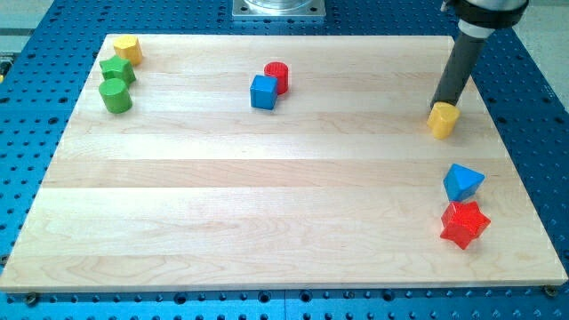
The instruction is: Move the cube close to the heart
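The blue cube [263, 92] sits on the wooden board [267, 196] at the upper middle, touching a red cylinder [277, 76] just behind it to the right. A small yellow block [443, 119], which looks like the heart, lies far to the view's right. My tip [440, 105] stands at the top edge of this yellow block, touching or almost touching it, and far to the right of the cube. The dark rod rises from there toward the view's top right.
A yellow hexagon-like block [128, 49], a green star [117, 70] and a green cylinder [115, 95] cluster at the top left. A blue triangle-like block [463, 181] and a red star [464, 224] lie at the lower right, near the board's right edge.
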Tool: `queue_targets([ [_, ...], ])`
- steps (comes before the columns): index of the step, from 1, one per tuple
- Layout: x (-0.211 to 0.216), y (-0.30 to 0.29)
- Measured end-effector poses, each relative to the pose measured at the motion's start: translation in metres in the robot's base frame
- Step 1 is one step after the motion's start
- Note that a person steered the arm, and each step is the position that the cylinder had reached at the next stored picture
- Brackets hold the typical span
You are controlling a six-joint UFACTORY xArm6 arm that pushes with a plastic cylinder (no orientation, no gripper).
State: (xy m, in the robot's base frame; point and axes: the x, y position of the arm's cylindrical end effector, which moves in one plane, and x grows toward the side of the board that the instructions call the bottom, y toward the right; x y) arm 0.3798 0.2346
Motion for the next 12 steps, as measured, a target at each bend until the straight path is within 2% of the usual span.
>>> queue_targets([
  [1, 0.019, -0.001],
  [4, 0.027, -0.052],
  [6, 0.027, -0.255],
  [7, 0.003, -0.302],
  [8, -0.019, -0.316],
  [9, -0.045, -0.271],
  [11, -0.039, -0.088],
  [12, -0.034, -0.089],
])
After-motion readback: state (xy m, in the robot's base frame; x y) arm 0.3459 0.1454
